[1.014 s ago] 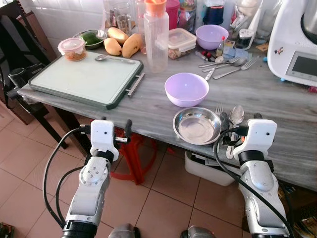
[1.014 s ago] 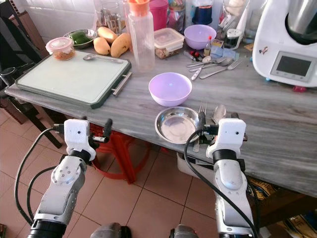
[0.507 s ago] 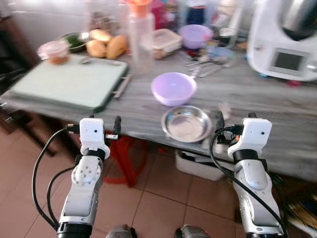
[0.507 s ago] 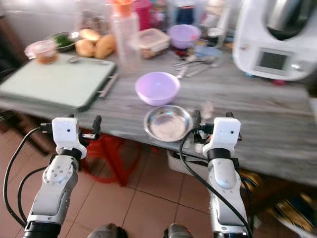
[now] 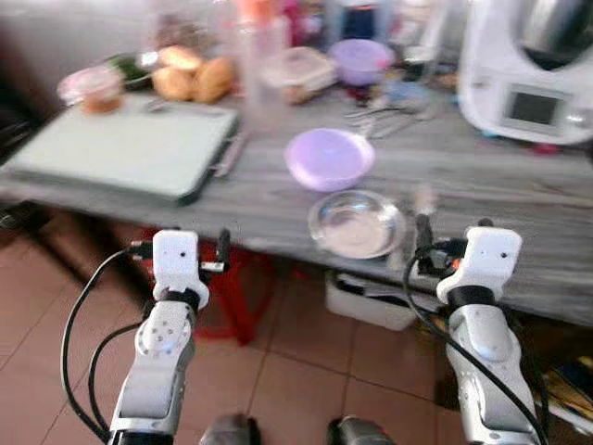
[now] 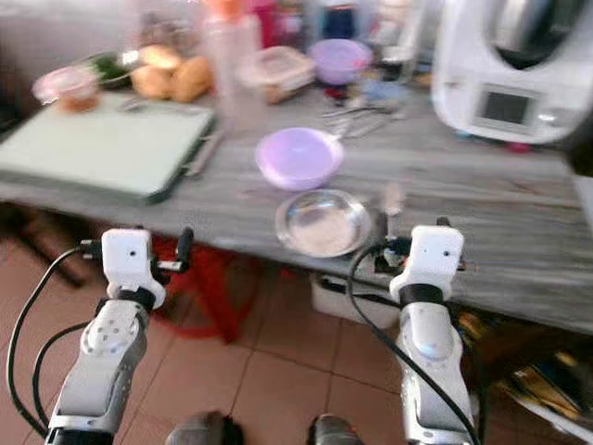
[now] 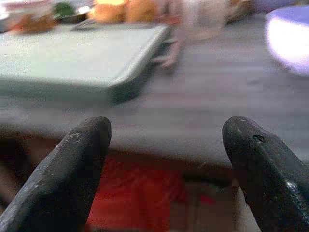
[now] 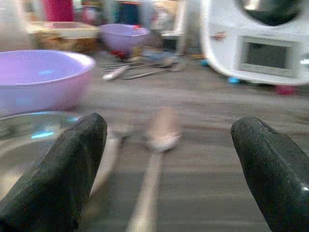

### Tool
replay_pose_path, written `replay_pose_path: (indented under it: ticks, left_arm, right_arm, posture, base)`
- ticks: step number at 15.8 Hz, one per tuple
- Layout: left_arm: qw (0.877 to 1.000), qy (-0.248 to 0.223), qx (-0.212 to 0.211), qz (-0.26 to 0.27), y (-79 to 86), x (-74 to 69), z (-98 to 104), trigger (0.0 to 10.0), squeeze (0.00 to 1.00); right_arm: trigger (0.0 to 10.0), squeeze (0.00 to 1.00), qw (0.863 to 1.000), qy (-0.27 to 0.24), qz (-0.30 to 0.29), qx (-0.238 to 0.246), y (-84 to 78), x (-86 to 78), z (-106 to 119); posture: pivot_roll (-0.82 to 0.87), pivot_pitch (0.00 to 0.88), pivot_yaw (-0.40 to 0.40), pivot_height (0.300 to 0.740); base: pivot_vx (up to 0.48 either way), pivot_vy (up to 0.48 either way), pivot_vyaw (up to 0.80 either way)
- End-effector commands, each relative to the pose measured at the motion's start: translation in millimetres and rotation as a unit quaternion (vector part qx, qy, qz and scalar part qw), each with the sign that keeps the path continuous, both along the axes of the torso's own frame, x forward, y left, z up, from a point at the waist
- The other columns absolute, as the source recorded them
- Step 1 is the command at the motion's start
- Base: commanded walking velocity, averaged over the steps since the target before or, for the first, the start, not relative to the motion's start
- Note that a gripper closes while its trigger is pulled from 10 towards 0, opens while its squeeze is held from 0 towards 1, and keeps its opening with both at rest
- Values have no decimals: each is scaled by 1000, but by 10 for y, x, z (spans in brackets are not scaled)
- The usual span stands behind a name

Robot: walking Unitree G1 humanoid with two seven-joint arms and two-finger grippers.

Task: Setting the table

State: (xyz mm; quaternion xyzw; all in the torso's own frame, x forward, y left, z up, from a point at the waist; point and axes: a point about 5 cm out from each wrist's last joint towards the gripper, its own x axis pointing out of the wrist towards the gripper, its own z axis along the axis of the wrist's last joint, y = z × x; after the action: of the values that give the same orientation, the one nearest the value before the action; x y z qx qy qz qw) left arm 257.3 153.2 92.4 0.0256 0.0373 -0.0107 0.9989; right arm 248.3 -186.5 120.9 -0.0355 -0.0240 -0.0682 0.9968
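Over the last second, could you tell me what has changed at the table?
Mostly the view: the camera shifted and blurred, so the robot seems to be moving. Both grippers, left gripper and right gripper, stay open and empty near the table edge. The steel bowl, purple bowl, spoon and cutting board lie as before.

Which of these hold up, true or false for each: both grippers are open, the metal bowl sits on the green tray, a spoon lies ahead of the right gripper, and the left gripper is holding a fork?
1. Both grippers are open. True: the left gripper and right gripper both have their fingers spread, with nothing between them.
2. The metal bowl sits on the green tray. False: it sits on the bare table, near the purple bowl.
3. A spoon lies ahead of the right gripper. True.
4. The left gripper holds a fork. False: it is empty.
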Motion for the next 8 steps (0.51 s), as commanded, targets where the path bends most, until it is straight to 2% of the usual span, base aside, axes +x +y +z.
replay_pose_path:
  ticks: [1, 8]
  left_arm:
    - [1000, -1, 6, -1, 13, -12, 29, 10000, 0]
    - [1000, 4, 7, 1, 11, -17, 24, 10000, 0]
  right_arm:
    - [10000, 0, 1000, -6, 4, 0, -2, -7, 50]
    - [10000, 0, 1000, -6, 10, -4, -9, 22, 67]
  posture:
    - [-26, 0, 25, 740]
    - [-33, 0, 19, 740]
  base:
    - [-364, 0, 0]
    - [-363, 0, 0]
